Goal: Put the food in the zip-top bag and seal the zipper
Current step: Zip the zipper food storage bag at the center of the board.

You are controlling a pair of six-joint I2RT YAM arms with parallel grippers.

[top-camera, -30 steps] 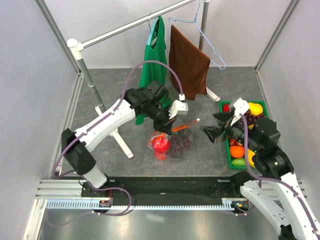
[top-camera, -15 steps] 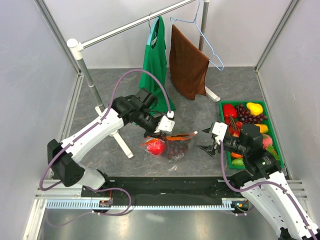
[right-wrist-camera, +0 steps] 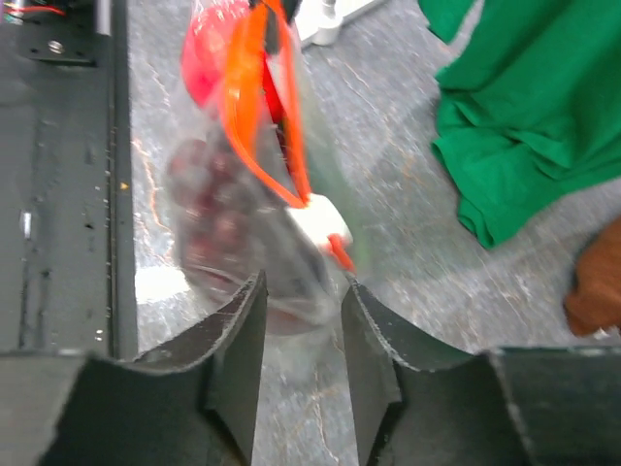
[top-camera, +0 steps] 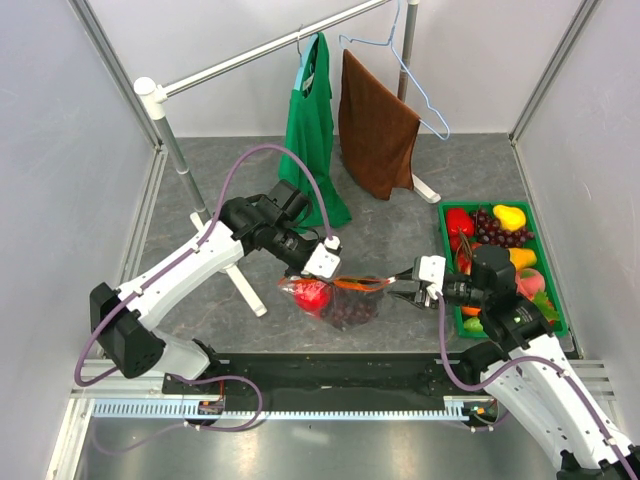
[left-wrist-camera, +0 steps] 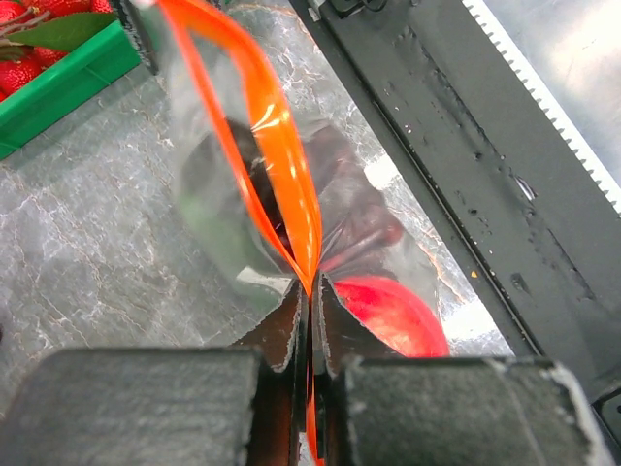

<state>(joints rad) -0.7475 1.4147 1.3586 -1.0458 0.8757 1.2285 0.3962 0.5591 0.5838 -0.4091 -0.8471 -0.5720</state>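
Observation:
The clear zip-top bag hangs low over the table between both arms, with a red apple and dark grapes inside. My left gripper is shut on the orange-red zipper, partway along it. In the left wrist view the zipper runs away from the pinched jaws, its two strips apart, with the apple beside them. My right gripper is open, its fingers on either side of the bag's other end, just short of the whitish tab.
A green tray of more toy fruit sits at the right, under my right arm. A clothes rack stands behind with a green garment, a brown cloth and a blue hanger. Its white foot lies left of the bag.
The left gripper brought the bag slightly nearer. The right gripper swung left from the tray to the bag's tab end, and its jaws narrowed.

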